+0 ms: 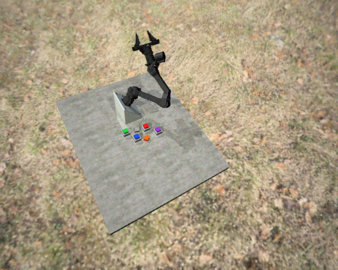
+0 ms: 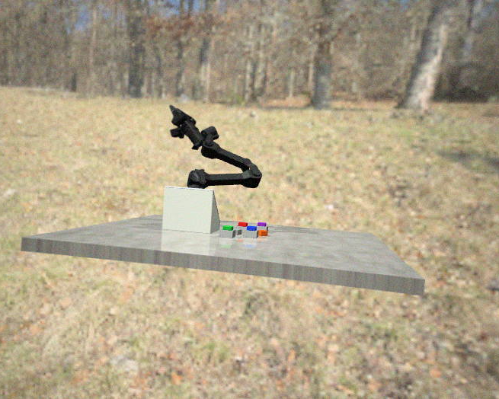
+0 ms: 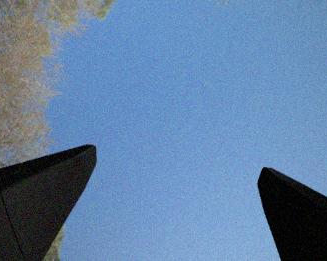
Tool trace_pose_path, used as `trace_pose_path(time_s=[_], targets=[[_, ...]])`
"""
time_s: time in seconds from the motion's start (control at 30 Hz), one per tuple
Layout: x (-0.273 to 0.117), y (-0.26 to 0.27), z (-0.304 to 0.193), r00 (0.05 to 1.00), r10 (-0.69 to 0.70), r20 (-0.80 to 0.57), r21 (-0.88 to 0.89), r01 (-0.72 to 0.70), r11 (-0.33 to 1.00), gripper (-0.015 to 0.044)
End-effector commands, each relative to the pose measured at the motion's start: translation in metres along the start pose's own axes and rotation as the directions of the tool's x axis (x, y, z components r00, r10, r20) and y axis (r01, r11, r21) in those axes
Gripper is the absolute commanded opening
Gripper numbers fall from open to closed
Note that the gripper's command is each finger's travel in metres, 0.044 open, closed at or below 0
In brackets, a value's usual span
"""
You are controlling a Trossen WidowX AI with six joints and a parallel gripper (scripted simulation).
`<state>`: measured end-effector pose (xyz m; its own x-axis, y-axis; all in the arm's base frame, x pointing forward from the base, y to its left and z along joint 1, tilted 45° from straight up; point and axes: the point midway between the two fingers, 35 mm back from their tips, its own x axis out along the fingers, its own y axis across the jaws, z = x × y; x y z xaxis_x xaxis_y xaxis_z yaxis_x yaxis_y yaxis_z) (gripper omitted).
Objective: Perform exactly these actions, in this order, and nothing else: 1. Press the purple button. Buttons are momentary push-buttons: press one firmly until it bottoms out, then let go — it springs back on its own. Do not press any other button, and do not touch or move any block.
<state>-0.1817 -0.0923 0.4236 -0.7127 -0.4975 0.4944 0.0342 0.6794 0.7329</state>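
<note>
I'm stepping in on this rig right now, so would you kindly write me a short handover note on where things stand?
Gripper: open, holding nothing, raised high and pointing up and away from the buttons; the wrist view shows only sky and treetops between the fingers.
Purple button: on the slab, at the right end of the cluster in the top view, beside the red button and near the orange block. Green and blue buttons sit further left.
Done: nothing shows as done; the arm is nowhere near any button.
Left: bring the gripper down, press purple until it bottoms out, release. Touch nothing else.
</note>
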Motion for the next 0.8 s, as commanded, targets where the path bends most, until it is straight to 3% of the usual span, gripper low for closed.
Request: trace_pose_path(time_s=[0.0,0.2,0.37,0.57,0.77], targets=[[0.001,-0.002,0.000,1.000,-0.010,-0.002,-0.002,0.010,1.000,0.0400],[0.019,-0.074,-0.022,0.940,-0.320,-0.116,-0.094,0.310,0.946,0.0400],[0.012,-0.142,-0.060,0.776,-0.573,-0.264,-0.254,0.518,0.817,0.0400],[-0.030,-0.213,-0.118,0.453,-0.779,-0.433,-0.509,0.591,0.626,0.0400],[-0.104,-0.259,-0.175,0.044,-0.848,-0.528,-0.748,0.450,0.489,0.0400]])
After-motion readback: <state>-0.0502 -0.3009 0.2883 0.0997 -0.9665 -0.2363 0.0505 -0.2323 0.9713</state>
